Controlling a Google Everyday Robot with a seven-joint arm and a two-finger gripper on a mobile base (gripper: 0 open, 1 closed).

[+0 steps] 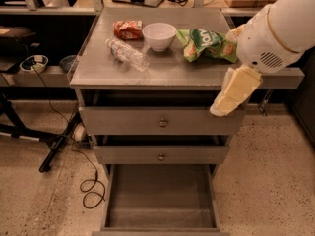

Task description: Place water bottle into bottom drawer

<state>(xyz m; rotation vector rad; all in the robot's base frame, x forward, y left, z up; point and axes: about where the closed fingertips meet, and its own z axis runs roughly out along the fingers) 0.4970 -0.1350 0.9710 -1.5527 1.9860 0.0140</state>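
Gripper (219,110): right side, hanging at the near right corner of the cabinet top (162,70), tip angled down-left.
Jaws: fully open.
Water bottle (126,54): on its side, left of cabinet top, just near of the red snack packet (128,29) and white bowl (159,36).
Bottom drawer (160,195): pulled out.

Clear plastic water bottle (126,54), matt metal cabinet (162,75), smooth tool (225,103) beside it

The water bottle (127,54) up top, the bottom drawer (160,198) pulled open.
It lies on its side on the cabinet top (162,72), just left of the white bowl (159,36); the gripper (225,106) hangs at the cabinet's right front corner, well apart from it.
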